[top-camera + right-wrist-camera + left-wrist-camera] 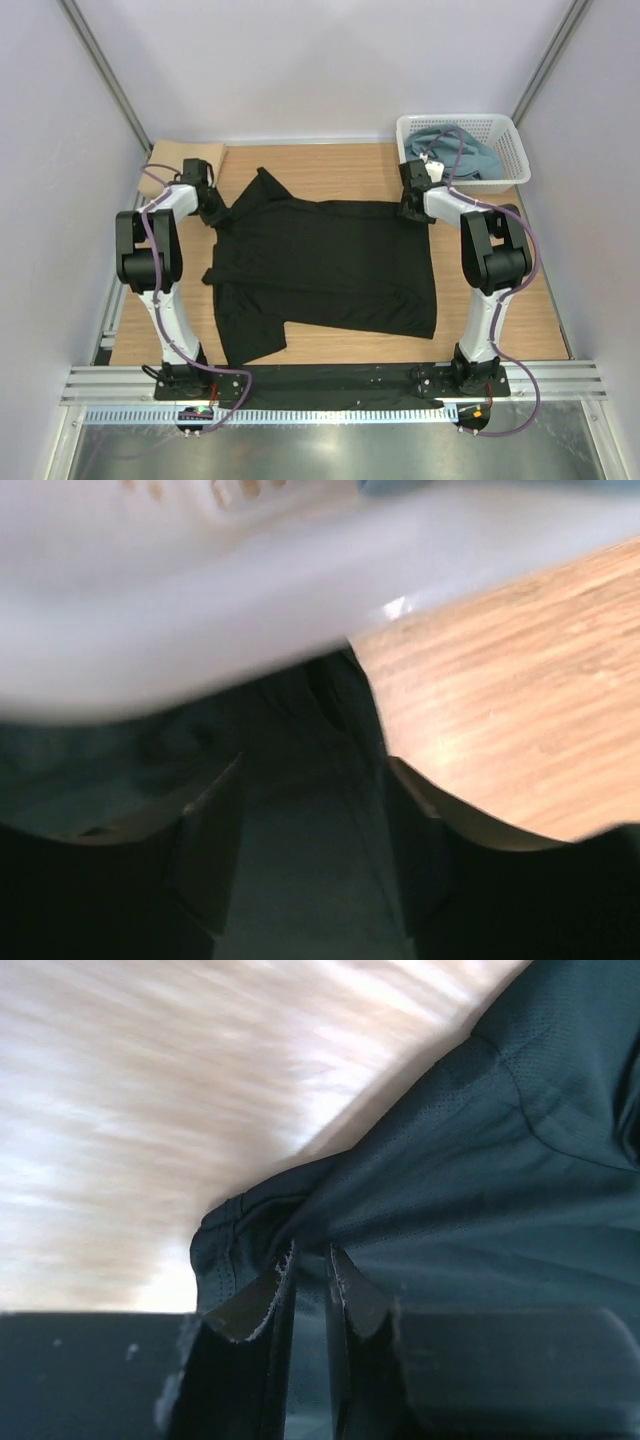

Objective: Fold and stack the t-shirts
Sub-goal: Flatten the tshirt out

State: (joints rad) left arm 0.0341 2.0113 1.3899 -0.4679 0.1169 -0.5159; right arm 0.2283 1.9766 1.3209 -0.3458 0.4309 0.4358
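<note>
A black t-shirt (330, 265) lies spread flat on the wooden table (330, 165), its collar toward the left. My left gripper (213, 212) is low at the shirt's far left edge. In the left wrist view its fingers (312, 1255) stand close together, slightly open over the black cloth (500, 1160). My right gripper (413, 208) is at the shirt's far right corner. Its fingers (310, 770) stand wide apart and open over the black cloth (300, 860), whose edge runs between them. A folded tan t-shirt (185, 155) lies at the back left.
A white lattice basket (460, 121) stands at the back right and holds a crumpled blue-grey t-shirt (465, 155). Its blurred wall (200, 600) fills the top of the right wrist view, close above the fingers. Bare wood (520, 680) shows right of the shirt's edge.
</note>
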